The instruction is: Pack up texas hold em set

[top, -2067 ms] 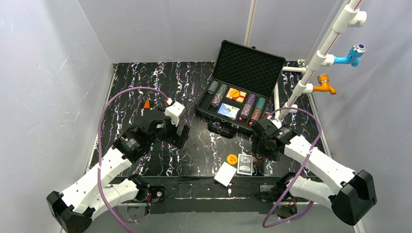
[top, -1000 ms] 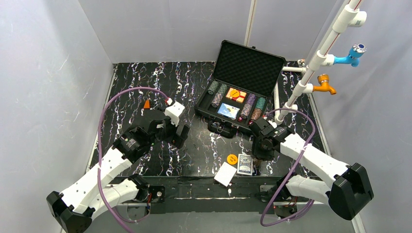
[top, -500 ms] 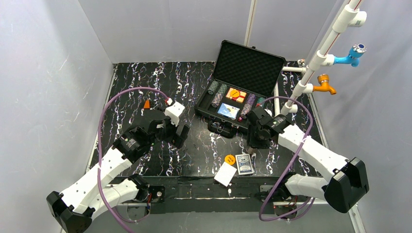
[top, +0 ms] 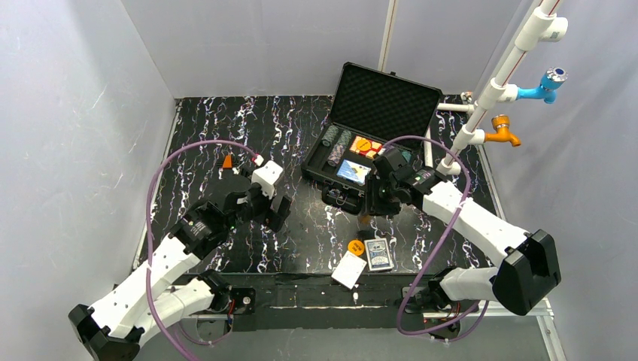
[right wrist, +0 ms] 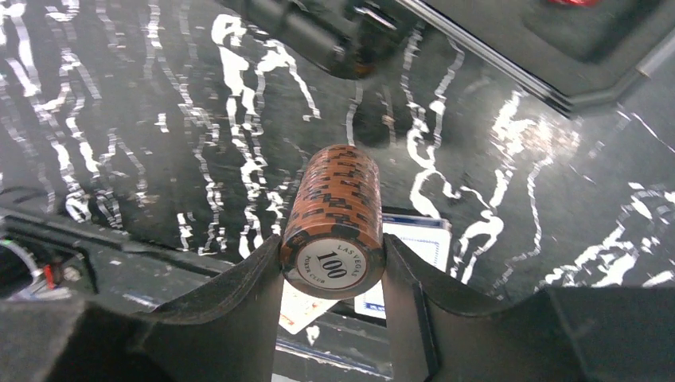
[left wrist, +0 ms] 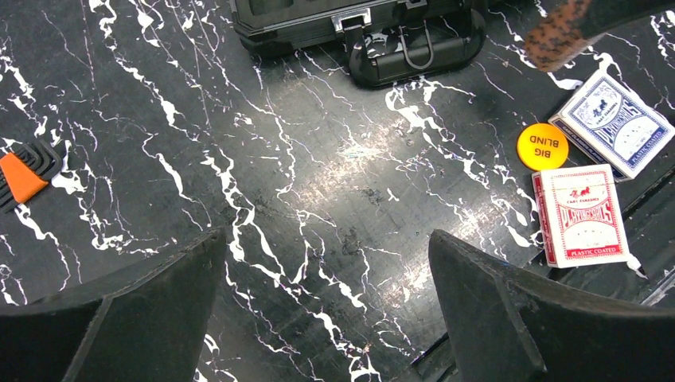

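The black case [top: 319, 171] lies open at the back right, foam lid [top: 387, 94] upright, with chip stacks [top: 336, 147] and decks inside. My right gripper [top: 368, 215] is shut on a stack of brown-orange "100" chips [right wrist: 334, 219], held above the table just in front of the case; the stack also shows in the left wrist view [left wrist: 557, 32]. On the table near the front lie a blue deck [top: 380, 254], a red deck [left wrist: 579, 215] and an orange "BIG BLIND" disc [left wrist: 542, 146]. My left gripper [left wrist: 326, 318] is open and empty above bare table, left of these.
An orange hex-key set [left wrist: 20, 175] lies at the left. The case's handle [left wrist: 414, 52] sticks out of its front edge. A white pipe frame with blue and orange taps [top: 519, 98] stands at the right, behind the case.
My right gripper has lifted the chip stack from beside the decks and carried it back and left toward the case front. The left arm shifted only slightly.
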